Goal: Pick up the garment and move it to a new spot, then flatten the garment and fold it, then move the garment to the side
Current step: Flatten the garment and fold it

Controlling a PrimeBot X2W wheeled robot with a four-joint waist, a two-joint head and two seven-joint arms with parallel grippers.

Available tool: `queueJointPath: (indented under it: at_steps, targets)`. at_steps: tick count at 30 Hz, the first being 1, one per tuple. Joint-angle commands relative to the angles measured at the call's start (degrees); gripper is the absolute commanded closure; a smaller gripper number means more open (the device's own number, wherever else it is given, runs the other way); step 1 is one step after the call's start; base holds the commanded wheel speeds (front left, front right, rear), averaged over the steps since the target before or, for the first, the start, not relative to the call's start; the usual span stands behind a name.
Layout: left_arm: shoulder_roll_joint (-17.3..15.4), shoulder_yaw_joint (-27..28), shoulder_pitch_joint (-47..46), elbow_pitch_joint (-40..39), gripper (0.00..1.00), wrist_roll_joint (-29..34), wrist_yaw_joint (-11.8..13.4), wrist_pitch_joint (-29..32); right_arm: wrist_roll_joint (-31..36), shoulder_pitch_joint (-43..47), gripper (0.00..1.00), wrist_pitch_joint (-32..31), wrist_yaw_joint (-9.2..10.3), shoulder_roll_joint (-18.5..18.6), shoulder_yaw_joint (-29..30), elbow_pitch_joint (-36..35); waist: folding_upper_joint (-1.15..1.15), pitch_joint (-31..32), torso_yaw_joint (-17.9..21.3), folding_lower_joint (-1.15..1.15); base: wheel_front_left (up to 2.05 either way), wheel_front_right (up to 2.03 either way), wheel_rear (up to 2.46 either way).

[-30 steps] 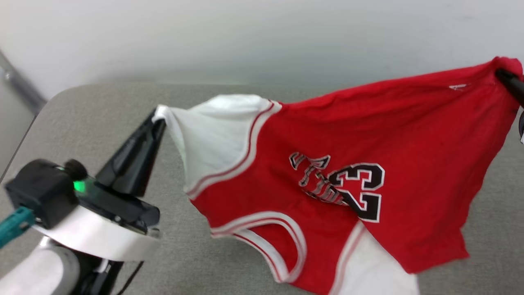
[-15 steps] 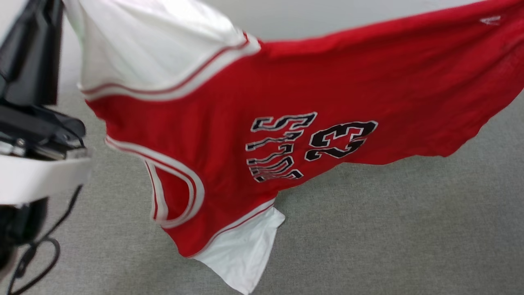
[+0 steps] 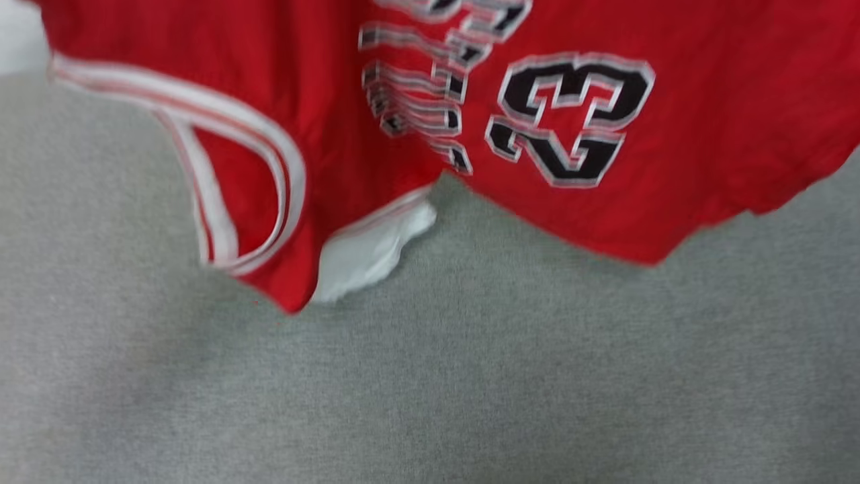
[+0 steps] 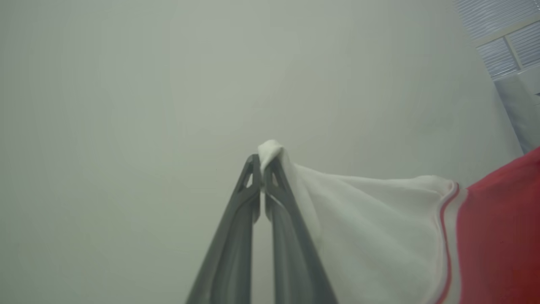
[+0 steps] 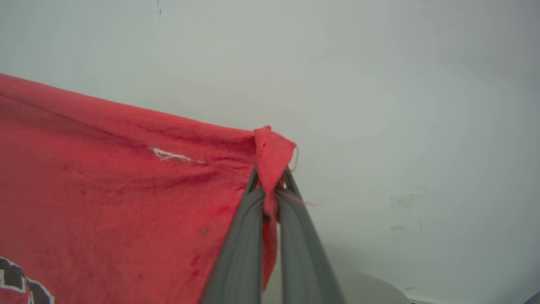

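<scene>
a: where's the garment (image 3: pixel 705 101)?
b: up in the air, stretched between both grippers over the grey table (image 3: pixel 430 376). in the head view it is blurred and spans the top. i cannot tell whether its lower edge touches the table.
a: left gripper (image 4: pixel 262 164)?
b: clenched on a bunched tip of the white sleeve (image 4: pixel 371 228), with a nub of white cloth poking out past the fingertips. from there the sleeve spreads to that view's right, up to the striped trim (image 4: pixel 447 228) and the red body.
a: and the right gripper (image 5: pixel 272 180)?
b: pinched tight on a corner of the red cloth. a small red fold sticks up above its tips, and the garment's top edge runs taut to that view's left.
a: any print showing?
b: a black number (image 3: pixel 571 114) outlined in white, reading 23, with black lettering (image 3: pixel 416 87) just to its left in the head view. further left hangs a loop (image 3: pixel 269 168) of white-and-red trim, and a white flap (image 3: pixel 369 249) dangles beside it at the lower edge.
a: behind the grippers?
b: a plain pale wall (image 4: pixel 126 84).
</scene>
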State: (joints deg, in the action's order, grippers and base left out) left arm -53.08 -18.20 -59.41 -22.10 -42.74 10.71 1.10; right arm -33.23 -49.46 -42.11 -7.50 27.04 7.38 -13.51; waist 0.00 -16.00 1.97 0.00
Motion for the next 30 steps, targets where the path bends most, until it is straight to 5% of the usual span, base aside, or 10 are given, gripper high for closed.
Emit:
queueJointPath:
  at_steps: [1, 19, 30]
  targets:
    - [0.3, -0.7, -4.0, 1.7, 1.00, 1.0, -1.3, 0.9, 0.4, -3.0, 1.00, 0.4, 0.02, 0.6, 0.2, 0.9, 0.00, -5.0, -0.5, 0.00, 0.00, 0.00, 0.00]
    - [14.3, -10.5, -49.2, 40.4, 1.00, 11.4, -15.0, 0.1, 10.8, -38.9, 1.00, 11.9, 0.03, 1.2, -8.4, 26.4, 0.00, -22.8, -1.8, 0.00, 0.00, 0.00, 0.00]
    - [21.6, -14.9, -51.2, 60.1, 1.00, 12.3, -17.4, -11.2, 12.7, -41.9, 1.00, 23.3, 0.03, -0.8, -12.8, 42.5, 0.00, -25.7, -3.5, 0.00, 0.00, 0.00, 0.00]
